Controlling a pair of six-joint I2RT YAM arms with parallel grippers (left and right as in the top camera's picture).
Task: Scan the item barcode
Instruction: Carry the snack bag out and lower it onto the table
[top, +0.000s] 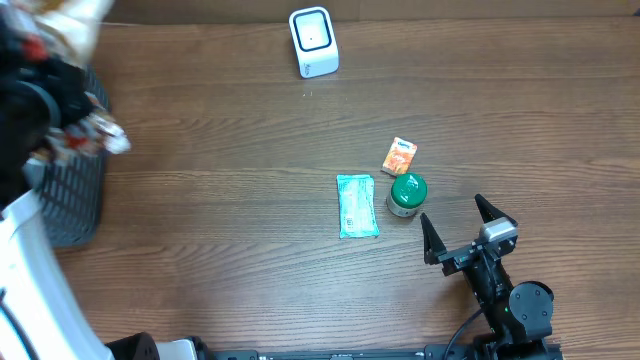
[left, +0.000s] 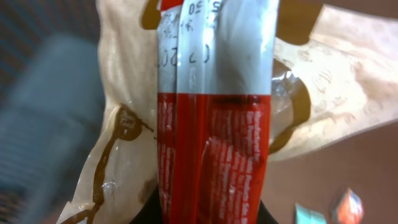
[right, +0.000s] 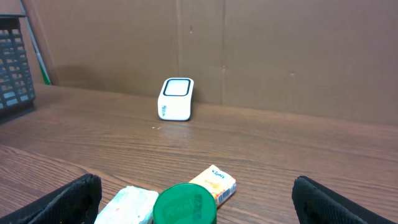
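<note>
Holding a red packet (left: 214, 143), left pincer (left: 208, 219) hangs above basket (top: 70, 205)

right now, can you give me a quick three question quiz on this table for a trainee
1. True or false: the right gripper is open.
2. Which lies nearest the jar? A scanner, B teal packet, C basket.
3. What does the left gripper hold?

Key: 1 true. 2 B. 3 a red and silver packet.
</note>
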